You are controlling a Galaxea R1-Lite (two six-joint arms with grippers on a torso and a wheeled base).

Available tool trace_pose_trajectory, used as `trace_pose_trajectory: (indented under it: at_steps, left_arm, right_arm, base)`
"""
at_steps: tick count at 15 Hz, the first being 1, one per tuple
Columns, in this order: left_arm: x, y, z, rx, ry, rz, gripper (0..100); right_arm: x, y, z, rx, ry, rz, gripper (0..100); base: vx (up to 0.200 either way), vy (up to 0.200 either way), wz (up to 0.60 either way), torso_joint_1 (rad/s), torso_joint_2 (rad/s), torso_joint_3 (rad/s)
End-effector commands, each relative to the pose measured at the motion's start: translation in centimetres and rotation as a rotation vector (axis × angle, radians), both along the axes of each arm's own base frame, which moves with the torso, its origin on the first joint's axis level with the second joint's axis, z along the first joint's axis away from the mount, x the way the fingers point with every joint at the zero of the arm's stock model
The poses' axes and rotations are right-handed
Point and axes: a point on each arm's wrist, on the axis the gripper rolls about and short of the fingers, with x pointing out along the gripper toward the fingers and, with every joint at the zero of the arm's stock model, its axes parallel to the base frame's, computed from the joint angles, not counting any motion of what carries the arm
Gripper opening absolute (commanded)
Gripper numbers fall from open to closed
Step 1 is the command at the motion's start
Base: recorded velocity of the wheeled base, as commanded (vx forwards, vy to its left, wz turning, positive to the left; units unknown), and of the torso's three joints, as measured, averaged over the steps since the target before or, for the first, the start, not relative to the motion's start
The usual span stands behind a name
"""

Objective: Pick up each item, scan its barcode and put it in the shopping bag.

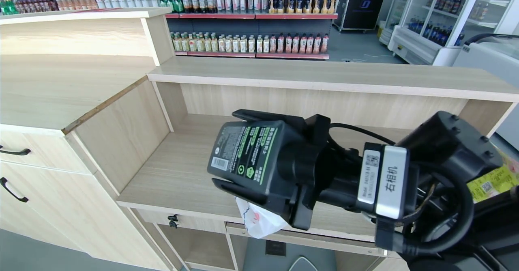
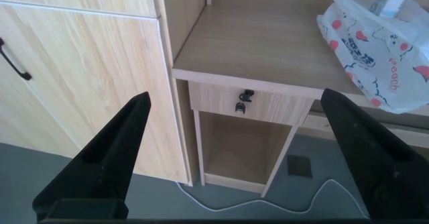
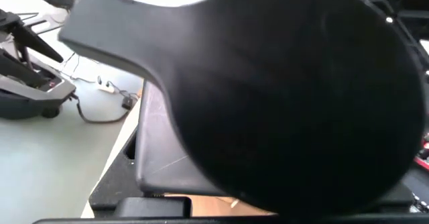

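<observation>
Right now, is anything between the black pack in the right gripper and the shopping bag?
Nothing visible blocks it. The right gripper holds the black pack above the wooden counter, and the white shopping bag sits below it at the counter's front edge.

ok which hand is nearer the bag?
Right, probably. The right hand, shut on a pack, sits just over the bag in the head view. The left hand hangs open out past the desk front, the bag well off to its side.
</observation>
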Motion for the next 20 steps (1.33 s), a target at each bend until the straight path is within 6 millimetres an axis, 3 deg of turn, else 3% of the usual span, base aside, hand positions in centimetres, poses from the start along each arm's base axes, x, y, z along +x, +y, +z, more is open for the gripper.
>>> trace_pose_trajectory:
  at_steps: [1, 5, 15, 20]
  left_arm:
    - [0.0, 0.0, 0.0, 0.000, 0.000, 0.001, 100]
    - [0.0, 0.0, 0.0, 0.000, 0.000, 0.001, 100]
    - [0.0, 0.0, 0.0, 0.000, 0.000, 0.001, 100]
    - [0.0, 0.0, 0.0, 0.000, 0.000, 0.001, 100]
  right_arm:
    - [0.3, 2.0, -1.3, -0.021, 0.017, 0.032, 0]
    - [0.2, 2.9, -2.2, -0.039, 0.032, 0.049, 0]
    - [0.2, 3.3, -2.2, -0.033, 0.028, 0.058, 0]
    - [0.5, 5.0, -2.3, -0.018, 0.014, 0.078, 0]
  base:
    - [0.000, 0.000, 0.00, 0.000, 0.00, 0.000]
    - [0.000, 0.000, 0.00, 0.000, 0.00, 0.000]
    - [0.000, 0.000, 0.00, 0.000, 0.00, 0.000]
    - [0.000, 0.000, 0.00, 0.000, 0.00, 0.000]
